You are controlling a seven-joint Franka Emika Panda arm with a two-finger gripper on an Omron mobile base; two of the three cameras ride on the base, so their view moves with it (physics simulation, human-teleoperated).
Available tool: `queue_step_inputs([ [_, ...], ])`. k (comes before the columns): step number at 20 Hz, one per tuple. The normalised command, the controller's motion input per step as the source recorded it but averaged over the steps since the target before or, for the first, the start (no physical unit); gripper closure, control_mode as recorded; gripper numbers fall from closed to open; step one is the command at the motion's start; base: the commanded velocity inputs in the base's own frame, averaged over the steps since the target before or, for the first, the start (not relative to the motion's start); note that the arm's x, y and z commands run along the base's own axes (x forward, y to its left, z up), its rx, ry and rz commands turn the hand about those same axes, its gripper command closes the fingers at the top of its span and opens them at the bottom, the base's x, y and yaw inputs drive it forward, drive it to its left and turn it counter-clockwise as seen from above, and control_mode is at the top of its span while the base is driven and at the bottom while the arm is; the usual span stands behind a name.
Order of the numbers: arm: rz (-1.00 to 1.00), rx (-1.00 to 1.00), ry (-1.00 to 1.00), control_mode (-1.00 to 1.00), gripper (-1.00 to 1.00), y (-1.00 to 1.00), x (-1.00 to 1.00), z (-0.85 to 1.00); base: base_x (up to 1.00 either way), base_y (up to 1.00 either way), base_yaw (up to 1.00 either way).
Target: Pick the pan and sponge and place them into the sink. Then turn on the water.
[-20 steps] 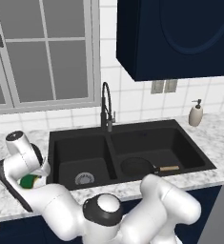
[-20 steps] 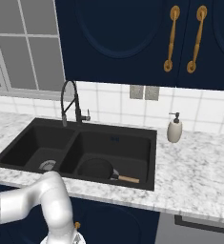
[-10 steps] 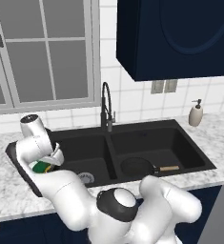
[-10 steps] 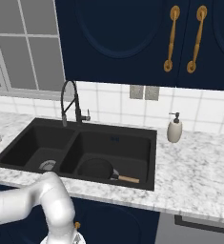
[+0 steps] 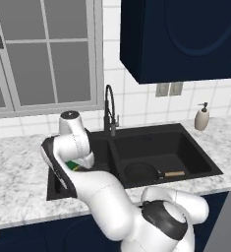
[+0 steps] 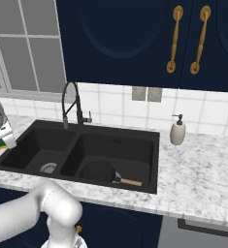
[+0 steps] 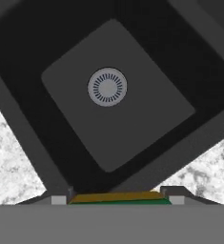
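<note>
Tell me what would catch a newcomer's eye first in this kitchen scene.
The white arm curls over the left basin of the black sink, its gripper holding the green and yellow sponge above the drain. In the right basin lies the black pan, its tan handle pointing right.

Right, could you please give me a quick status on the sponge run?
Gripper shut on sponge, over left basin of sink. Pan in right basin. Basin floor below clear, drain in sight.

No legible txt, labels, brands or nos. on any obj (checked all three views).
</note>
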Motion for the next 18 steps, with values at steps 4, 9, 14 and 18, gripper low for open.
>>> queue_step_inputs([
  [4,-0.01,0.0,-0.08,-1.0,1.0,-1.0,-0.28,0.0,0.0,0.0,0.0],
  [9,0.0,0.09,0.0,-1.0,1.0,-1.0,0.0,0.17,0.0,0.0,0.0],
  [14,0.0,0.0,0.0,-1.0,1.0,-1.0,0.0,0.1,0.0,0.0,0.0],
  [18,0.0,0.0,0.0,-1.0,1.0,-1.0,0.03,0.0,0.0,0.0,0.0],
])
